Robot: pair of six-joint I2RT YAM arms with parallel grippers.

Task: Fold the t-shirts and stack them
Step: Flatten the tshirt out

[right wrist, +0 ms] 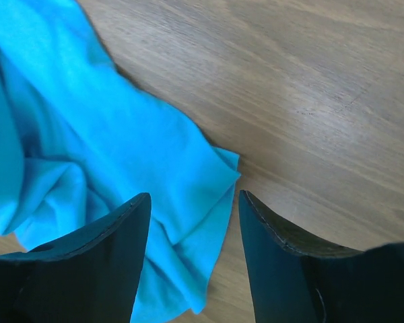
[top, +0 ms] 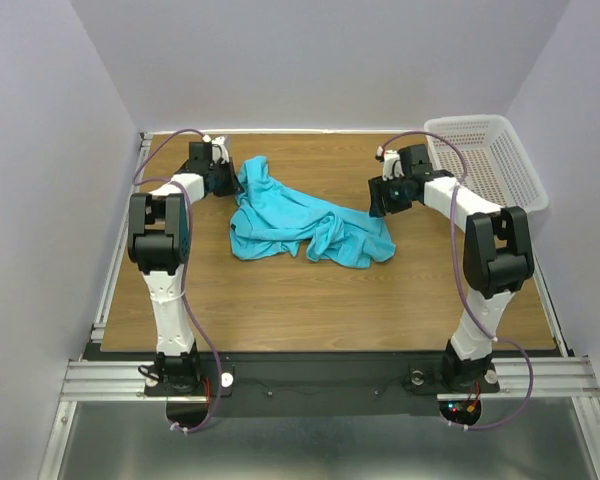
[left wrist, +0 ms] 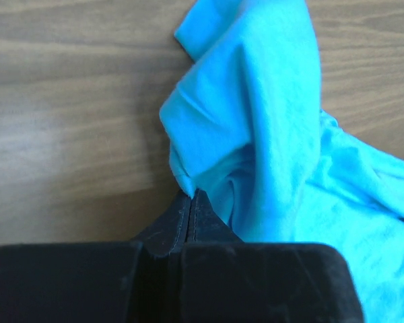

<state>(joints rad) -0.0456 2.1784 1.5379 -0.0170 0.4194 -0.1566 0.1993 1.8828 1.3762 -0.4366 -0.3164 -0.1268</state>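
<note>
Left side first: my left gripper (left wrist: 190,199) is clenched, fingers pressed flat together, and in the left wrist view a fold of the t-shirt (top: 300,225) edge sits right at the tips and tents up from there, so I read it as pinching the fabric, though the contact itself is tiny in view. The shirt is a crumpled turquoise heap on the table (top: 310,300), mid-table toward the far side, strung between the two arms, with one end raised at the left claw and the other bunched low near the right one. Nothing is flattened: I can't pick out the sleeves or neck in the wrinkles. No fold made, no stack started, and I see only this one shirt. My right gripper (right wrist: 192,249) is released, jaws apart, straddling the shirt's right corner, one finger over the cloth and the other over bare wood, not gripping anything. The white basket (top: 485,160) sits at the far right corner, well apart from the shirt. My call: very early, at the grab-two-ends step. Right grab, spreading flat, all folds and stacking are left.
</note>
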